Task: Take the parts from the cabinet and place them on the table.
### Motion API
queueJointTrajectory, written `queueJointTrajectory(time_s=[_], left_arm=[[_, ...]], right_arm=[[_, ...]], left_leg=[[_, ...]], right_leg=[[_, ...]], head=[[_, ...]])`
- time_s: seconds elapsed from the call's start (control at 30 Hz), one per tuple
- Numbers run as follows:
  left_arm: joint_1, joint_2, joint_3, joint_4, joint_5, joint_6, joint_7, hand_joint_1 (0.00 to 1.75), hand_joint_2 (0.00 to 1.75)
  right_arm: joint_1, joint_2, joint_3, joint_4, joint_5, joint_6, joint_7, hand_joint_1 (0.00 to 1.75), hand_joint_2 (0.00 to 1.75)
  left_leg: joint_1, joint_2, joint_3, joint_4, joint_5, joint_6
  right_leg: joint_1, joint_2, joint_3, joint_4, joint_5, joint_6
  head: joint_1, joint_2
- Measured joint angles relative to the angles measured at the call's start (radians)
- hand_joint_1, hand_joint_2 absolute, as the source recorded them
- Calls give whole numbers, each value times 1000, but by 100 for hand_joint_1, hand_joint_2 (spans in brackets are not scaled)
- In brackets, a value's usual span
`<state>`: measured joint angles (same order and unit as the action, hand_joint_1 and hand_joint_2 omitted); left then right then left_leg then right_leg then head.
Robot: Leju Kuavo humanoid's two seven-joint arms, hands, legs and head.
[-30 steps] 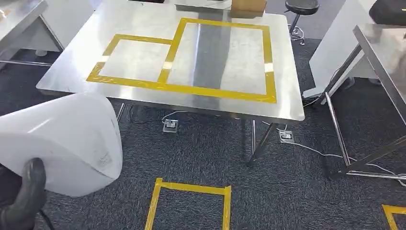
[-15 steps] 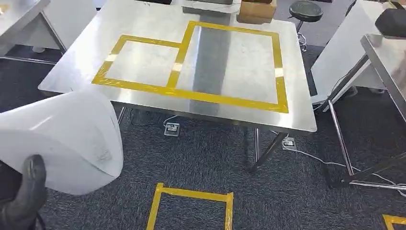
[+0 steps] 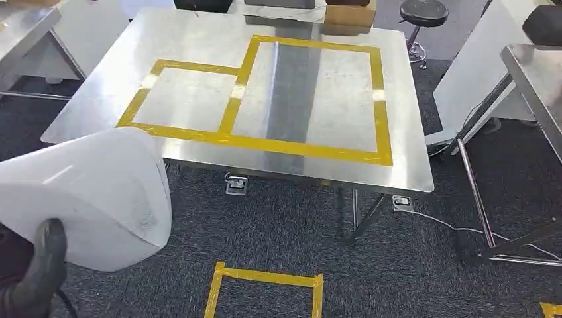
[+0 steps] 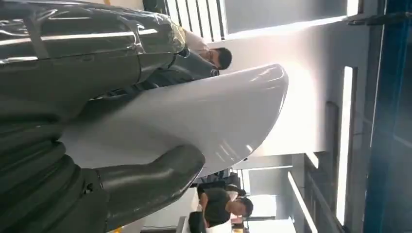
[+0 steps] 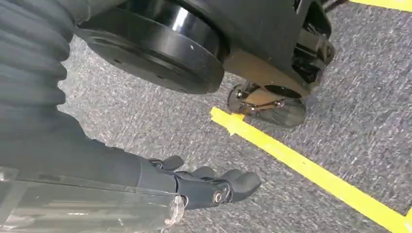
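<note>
A large white curved plastic part [image 3: 93, 195] is held at the lower left of the head view, in front of the steel table [image 3: 166, 30]. My left hand [image 3: 33, 275] grips its lower edge, the dark thumb over the near rim. The left wrist view has the same white part [image 4: 194, 116] clamped between my thumb and fingers of the left hand [image 4: 141, 182]. On the table top, yellow tape [image 3: 301, 147] outlines a small rectangle and a larger one, both bare. My right hand [image 5: 214, 187] hangs over the carpet, fingers loosely apart, holding nothing.
A taped yellow square [image 3: 265, 285] marks the carpet in front of the table. A cardboard box [image 3: 349, 12] sits at the table's far edge, a black stool [image 3: 424, 13] behind it. Another steel table [image 3: 537, 86] and its frame stand at the right. Floor sockets and cables lie under the table.
The whole view has shifted as the camera moved: the table now sits slightly lower and nearer. The white part stays in my left hand at the same place in the picture.
</note>
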<state>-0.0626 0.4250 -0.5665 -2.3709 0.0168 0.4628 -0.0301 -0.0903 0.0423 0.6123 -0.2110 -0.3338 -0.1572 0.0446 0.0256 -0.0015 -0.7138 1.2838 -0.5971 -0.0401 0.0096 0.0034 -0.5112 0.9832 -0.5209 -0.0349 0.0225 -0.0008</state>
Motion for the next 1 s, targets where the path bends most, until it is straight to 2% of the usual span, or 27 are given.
queueJointTrajectory(time_s=[0.03,0.07,0.1,0.13,0.17,0.2,0.27,0.3,0.33,0.4,0.43,0.47,0.5,0.53,0.6,0.63,0.67,0.73,0.77,0.8,0.83,0.87,0.93,0.97,1.0], left_arm=[[0,0,0,1,0,-1,0,175,175],[0,0,0,1,0,-1,0,175,175],[1,0,0,1,0,-2,0,175,175],[0,-1,0,4,0,-2,0,175,175],[-2,0,0,3,0,-2,0,175,175],[1,0,0,4,0,-2,0,175,175],[-1,0,0,4,-1,-2,-1,175,175],[-1,0,0,4,-1,-2,0,175,175],[-1,0,0,4,-1,-2,0,175,175],[-1,-1,0,4,-1,-2,-1,175,175],[-1,-1,0,4,-1,-2,0,175,175],[-1,-1,0,4,-1,-2,0,175,175],[-1,-1,0,4,-1,-2,0,175,175],[-1,-1,0,4,-1,-2,0,175,175],[-1,-1,0,4,-1,-2,0,175,175],[-1,-2,0,5,-1,-2,0,175,175],[-3,-2,0,6,-1,-2,0,175,175],[-2,-2,0,6,-1,-2,0,175,175],[-3,-2,0,5,-1,-2,-1,175,175],[-2,-2,1,4,-1,-2,0,175,175],[-3,-3,1,4,-1,-2,-1,175,175],[-5,-2,1,4,-2,-2,-1,175,175],[-4,-2,0,6,-1,-2,0,175,175],[-4,-2,0,6,-1,-2,0,175,175],[-4,-2,0,6,-1,-2,0,175,175]], right_arm=[[0,0,0,0,0,0,0,0,175],[0,1,0,0,0,0,0,0,175],[-1,1,1,0,0,0,0,0,175],[-5,0,1,0,0,0,0,0,175],[-6,0,3,0,-1,0,0,0,175],[-6,1,7,0,0,0,0,0,175],[-8,0,10,0,0,0,0,0,175],[-8,-1,10,0,0,0,0,0,175],[-9,-1,11,0,0,0,0,0,175],[-10,0,13,0,0,0,0,0,175],[-9,0,14,0,0,0,0,0,175],[-6,0,15,0,0,0,0,0,175],[-4,0,15,0,-1,0,0,0,175],[-4,0,15,0,-1,0,0,0,175],[-3,0,16,0,-1,0,0,0,175],[-1,-4,16,1,-1,0,0,0,175],[1,-4,16,0,-1,0,0,0,175],[-1,-4,16,1,-1,0,0,0,175],[-1,-4,16,1,-1,0,0,0,175],[-1,-4,16,0,-1,0,0,0,175],[-2,-4,16,0,0,0,0,0,175],[-3,-4,16,0,0,-1,0,0,175],[-2,0,16,0,0,0,0,0,175],[-2,1,16,0,0,0,0,0,175],[-1,2,16,0,0,0,0,0,175]], left_leg=[[1,1,19,-64,59,-2],[2,3,50,-150,120,-3],[0,6,73,-190,125,-4],[-4,9,78,-196,115,-4],[-6,8,85,-205,98,17],[-8,7,85,-208,96,22],[-2,3,89,-211,90,32],[0,4,94,-213,88,36],[2,7,100,-213,83,43],[2,11,108,-214,73,47],[1,12,114,-214,68,47],[1,11,122,-214,61,47],[0,9,132,-214,54,47],[-2,8,145,-214,46,46],[-7,7,168,-217,32,44],[-5,7,171,-223,28,41],[-1,1,172,-225,29,34],[4,1,171,-236,32,24],[1,0,178,-249,34,17],[0,1,180,-246,25,14],[-1,0,172,-225,20,13],[0,-1,139,-165,-7,11],[0,-2,48,-22,-51,2],[1,-2,13,20,-51,-1],[1,-1,-2,18,-24,-4]], right_leg=[[-2,1,11,5,-12,4],[-5,3,24,12,-26,10],[-8,3,33,20,-40,16],[0,7,26,29,-51,27],[-2,7,23,32,-54,31],[-2,5,25,28,-55,32],[-3,3,31,26,-62,36],[-2,2,29,42,-74,44],[-4,2,5,89,-94,52],[-10,1,-83,244,-153,61],[-11,1,-131,318,-171,63],[-11,1,-162,353,-163,61],[-11,1,-167,338,-126,58],[-9,1,-155,281,-69,50],[-1,3,-112,123,49,26],[2,2,-102,114,36,12],[10,2,-97,97,44,4],[15,2,-92,83,34,-6],[14,2,-81,63,34,-10],[0,-1,-48,5,30,-11],[1,-2,-33,-9,33,-8],[0,-2,-23,-16,33,-8],[1,-2,-13,-14,21,-8],[1,-2,-7,-11,14,-6],[0,-1,1,-8,5,-3]], head=[[-4,0],[-8,0],[-12,0],[-25,0],[-31,0],[-16,0],[-16,0],[-13,0],[-8,0],[4,0],[8,0],[11,0],[16,0],[24,0],[34,0],[28,0],[21,0],[40,0],[42,0],[45,0],[35,0],[25,0],[13,0],[9,0],[7,0]])
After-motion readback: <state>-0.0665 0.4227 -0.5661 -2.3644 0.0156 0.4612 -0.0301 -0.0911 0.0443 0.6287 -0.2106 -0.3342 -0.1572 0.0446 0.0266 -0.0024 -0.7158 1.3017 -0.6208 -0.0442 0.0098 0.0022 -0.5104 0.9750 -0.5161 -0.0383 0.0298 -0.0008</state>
